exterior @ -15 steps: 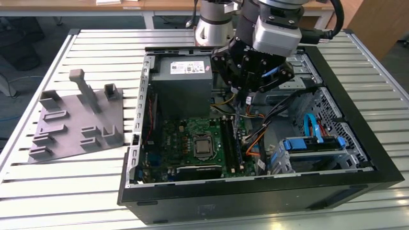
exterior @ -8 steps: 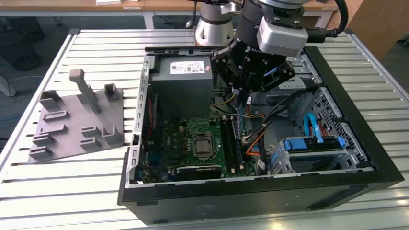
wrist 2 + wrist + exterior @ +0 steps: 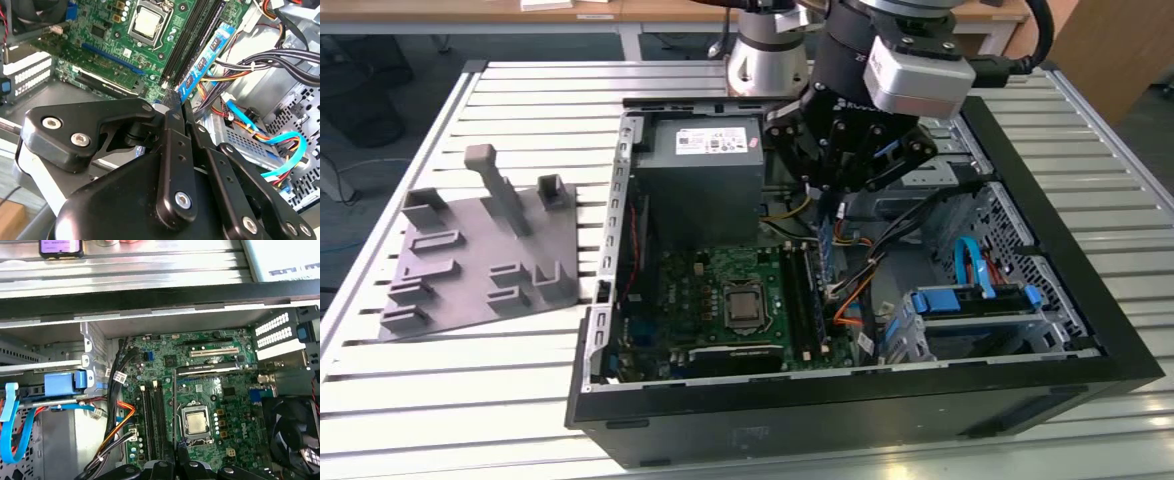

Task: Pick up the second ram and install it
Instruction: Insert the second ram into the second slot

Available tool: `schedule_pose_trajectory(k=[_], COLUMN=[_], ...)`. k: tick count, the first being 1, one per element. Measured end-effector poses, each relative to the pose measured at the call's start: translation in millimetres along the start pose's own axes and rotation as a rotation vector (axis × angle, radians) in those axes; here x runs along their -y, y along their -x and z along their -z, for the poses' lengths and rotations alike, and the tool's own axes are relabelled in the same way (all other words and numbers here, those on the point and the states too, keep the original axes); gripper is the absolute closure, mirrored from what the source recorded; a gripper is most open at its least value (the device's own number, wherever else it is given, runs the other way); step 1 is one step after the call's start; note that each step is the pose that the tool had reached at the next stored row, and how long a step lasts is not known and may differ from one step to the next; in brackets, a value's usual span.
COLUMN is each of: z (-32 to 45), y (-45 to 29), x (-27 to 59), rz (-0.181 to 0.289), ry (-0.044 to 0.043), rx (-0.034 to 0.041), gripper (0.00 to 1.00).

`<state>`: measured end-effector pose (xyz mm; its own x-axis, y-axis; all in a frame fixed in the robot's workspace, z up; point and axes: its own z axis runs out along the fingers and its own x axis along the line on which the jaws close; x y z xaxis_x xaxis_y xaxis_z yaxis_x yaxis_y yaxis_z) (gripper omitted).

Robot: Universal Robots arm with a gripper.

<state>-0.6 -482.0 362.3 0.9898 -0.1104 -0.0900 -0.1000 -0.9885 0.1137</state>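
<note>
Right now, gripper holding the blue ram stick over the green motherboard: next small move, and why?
Probably ease it slowly down. The black gripper is shut on the thin blue ram stick with white labels, which runs parallel to the long black memory slots, apparently not seated yet.

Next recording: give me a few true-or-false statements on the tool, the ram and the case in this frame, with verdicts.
1. The tool reaches into the open computer case. True.
2. A cooler covers the processor. False: the processor sits bare in its socket.
3. The second ram lies on the grey fixture. False: the tool grips it at one end, beside the black memory slots.
4. The grey fixture is outside the case, on the exterior view's left. True.
</note>
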Motion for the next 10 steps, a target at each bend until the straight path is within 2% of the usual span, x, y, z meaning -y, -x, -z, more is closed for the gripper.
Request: schedule_pose_trajectory(k=[4,5,6,10], z=[-0.2,-0.3,-0.4,-0.4], y=[0.0,0.0,0.0,0.0], x=[0.0,0.0,0.0,0.1], rz=[0.039,0.048,0.053,0.064], ry=[0.0033,0.0017,-0.0119,-0.0846], rx=[-0.0045,-0.0052,-0.0047,0.0004], gripper=[0.86,0.86,0.86,0.86])
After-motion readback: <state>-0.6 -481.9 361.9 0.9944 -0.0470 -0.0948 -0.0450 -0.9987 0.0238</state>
